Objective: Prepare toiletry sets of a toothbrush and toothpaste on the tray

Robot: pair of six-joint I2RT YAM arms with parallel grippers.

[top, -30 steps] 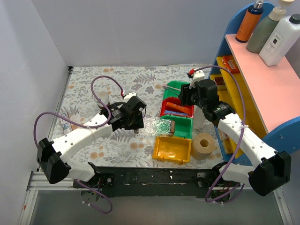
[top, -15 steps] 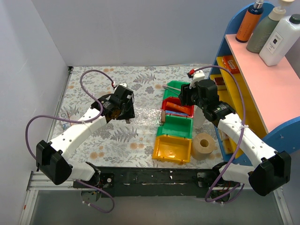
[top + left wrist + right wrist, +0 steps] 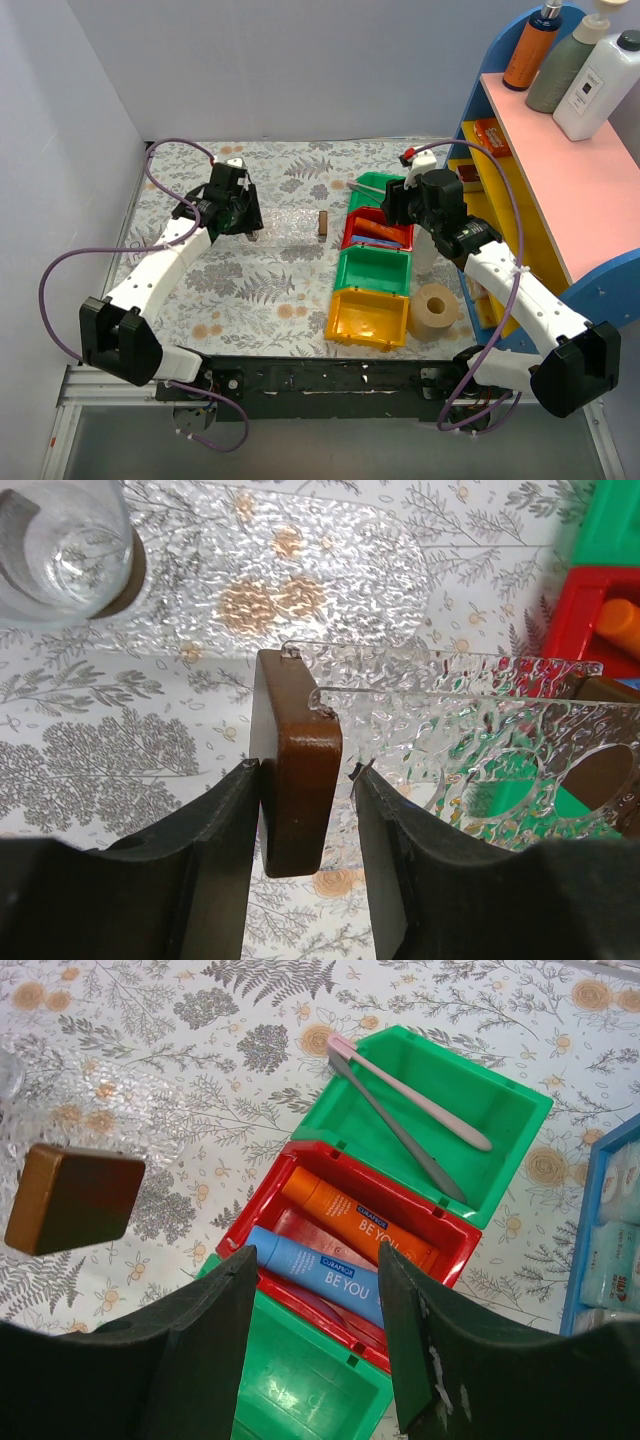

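The tray (image 3: 287, 228) is clear textured plastic with brown end pieces and is held up above the floral cloth, left of the bins. My left gripper (image 3: 248, 228) is shut on the tray's left brown end piece (image 3: 296, 780), one finger on each side. The tray's clear part (image 3: 470, 730) stretches to the right. My right gripper (image 3: 392, 208) is open and empty, hovering over the red bin (image 3: 255, 1222). The blue toothpaste (image 3: 320, 1275) lies there beside an orange tube (image 3: 355, 1220). A pink toothbrush (image 3: 410, 1092) and a grey one (image 3: 398, 1130) lie in the far green bin (image 3: 510, 1095).
A near green bin (image 3: 375, 268) and a yellow bin (image 3: 368, 318) stand in line in front of the red one. A tape roll (image 3: 435, 310) sits to their right. A blue shelf unit (image 3: 560, 180) with bottles fills the right side. A clear glass (image 3: 60, 545) stands beyond the tray.
My left gripper has pulled the tray away from the bins, to the left and farther back. The right arm has not moved.
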